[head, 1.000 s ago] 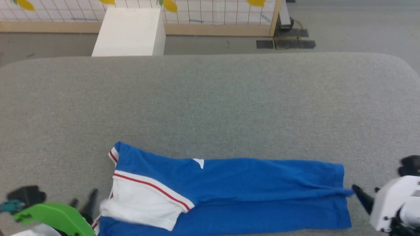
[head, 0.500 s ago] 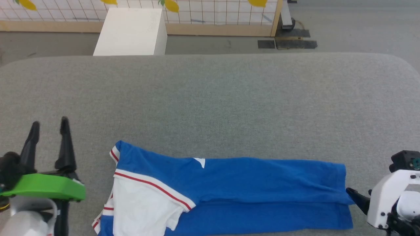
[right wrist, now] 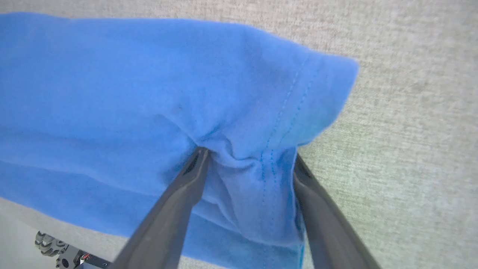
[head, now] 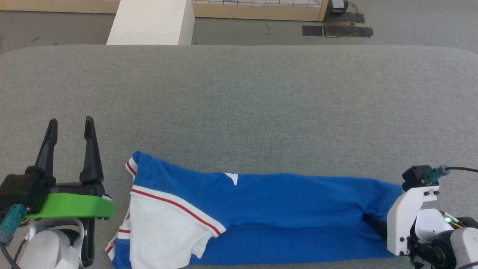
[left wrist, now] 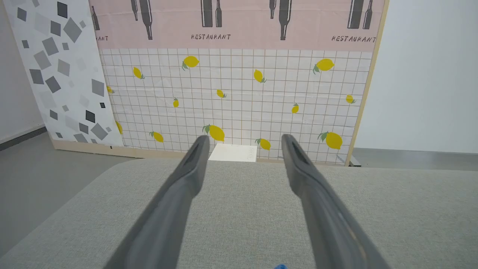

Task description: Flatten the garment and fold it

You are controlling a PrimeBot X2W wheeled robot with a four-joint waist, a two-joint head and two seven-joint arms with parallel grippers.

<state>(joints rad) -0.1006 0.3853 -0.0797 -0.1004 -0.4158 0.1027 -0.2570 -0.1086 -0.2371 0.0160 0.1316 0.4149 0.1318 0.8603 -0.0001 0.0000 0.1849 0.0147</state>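
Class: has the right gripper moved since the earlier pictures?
Yes. The right gripper has moved left against the garment: tips earlier just off the hem, which now lies between its open jaws.

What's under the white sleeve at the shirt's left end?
The white sleeve lies folded over the garment, whose blue body shows above and to its right. A red-striped edge peeks out at its left. Anything directly beneath the sleeve is covered.

Garment [head: 283, 201]: bright blue body. Sleeve [head: 160, 231]: white, edged with thin red stripe. Surface [head: 239, 104]: grey, fine woven fleck. Left gripper [head: 71, 120]: black fingers [head: 90, 149], green bracket [head: 71, 209]. Backdrop [left wrist: 239, 93]: white grid, yellow lemons; pink band above, dark bottle silhouettes. Side panel [left wrist: 59, 71]: white, scattered grey diamonds.
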